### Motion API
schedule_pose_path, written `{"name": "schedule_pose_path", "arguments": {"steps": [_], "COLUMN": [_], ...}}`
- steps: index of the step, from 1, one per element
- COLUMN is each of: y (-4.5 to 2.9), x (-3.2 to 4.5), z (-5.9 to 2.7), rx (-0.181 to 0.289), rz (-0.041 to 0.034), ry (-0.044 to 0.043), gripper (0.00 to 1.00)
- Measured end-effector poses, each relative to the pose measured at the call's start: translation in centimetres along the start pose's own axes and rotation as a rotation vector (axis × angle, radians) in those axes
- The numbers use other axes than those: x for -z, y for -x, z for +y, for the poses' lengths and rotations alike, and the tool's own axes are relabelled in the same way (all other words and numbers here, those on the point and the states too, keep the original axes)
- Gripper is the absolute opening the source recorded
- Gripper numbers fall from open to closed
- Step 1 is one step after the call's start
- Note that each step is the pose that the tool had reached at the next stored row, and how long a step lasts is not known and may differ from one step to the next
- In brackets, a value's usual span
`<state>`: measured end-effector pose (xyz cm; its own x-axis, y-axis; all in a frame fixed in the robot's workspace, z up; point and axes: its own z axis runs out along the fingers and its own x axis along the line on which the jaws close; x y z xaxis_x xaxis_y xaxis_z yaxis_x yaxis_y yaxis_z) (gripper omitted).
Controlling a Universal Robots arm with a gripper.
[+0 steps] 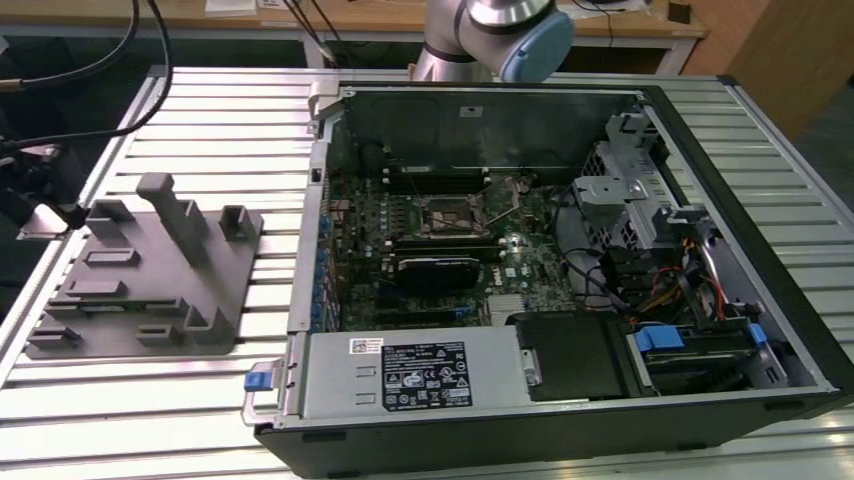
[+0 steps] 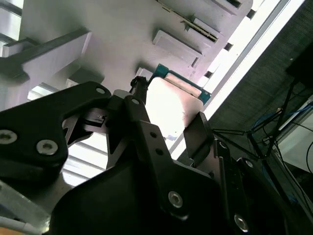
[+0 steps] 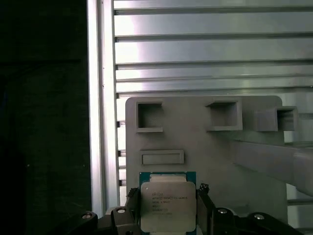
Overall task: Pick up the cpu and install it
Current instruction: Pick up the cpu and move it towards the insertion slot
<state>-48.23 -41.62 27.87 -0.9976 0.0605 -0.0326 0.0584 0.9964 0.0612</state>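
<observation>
My claw [image 3: 167, 192] stands closed to the width of the cpu [image 3: 167, 208] and no further. In the first wrist view my two black fingers [image 3: 133, 208] sit at two opposite edges of the chip, right against its green rim, and I see no gap on either side. The silver top with its print faces the camera, and the chip lies level between the fingers.

Behind it is the grey holder [image 3: 205, 142], a flat plate with square pockets, a shallow slot and a tall post. The cpu is over the part of the plate nearest the edge rail of the table [image 3: 195, 49]. It does not rest on the plate but hangs clear of it.

In the second wrist view the chip is a bright square with teal corners. It is caught between a thin finger on one side and a broad black pad [image 2: 195, 136] on the other, with the pale holder beyond.

In the exterior view the holder lies on the slatted metal table at the exterior view's left, just beside the open computer case [image 1: 481, 130]. Inside the case the motherboard [image 1: 527, 262] lies flat. Its socket [image 1: 447, 212], framed in metal, sits near the middle of the board, well apart from the holder. My arm [image 1: 501, 30] rises behind the case.
</observation>
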Motion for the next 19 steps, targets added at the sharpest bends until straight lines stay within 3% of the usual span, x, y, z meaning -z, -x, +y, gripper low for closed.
{"name": "schedule_pose_path", "arguments": {"steps": [19], "y": [0.17], "x": [5.16], "z": [0.39], "rx": [0.0], "rz": [0.0], "ry": [0.0], "gripper": [0.55]}}
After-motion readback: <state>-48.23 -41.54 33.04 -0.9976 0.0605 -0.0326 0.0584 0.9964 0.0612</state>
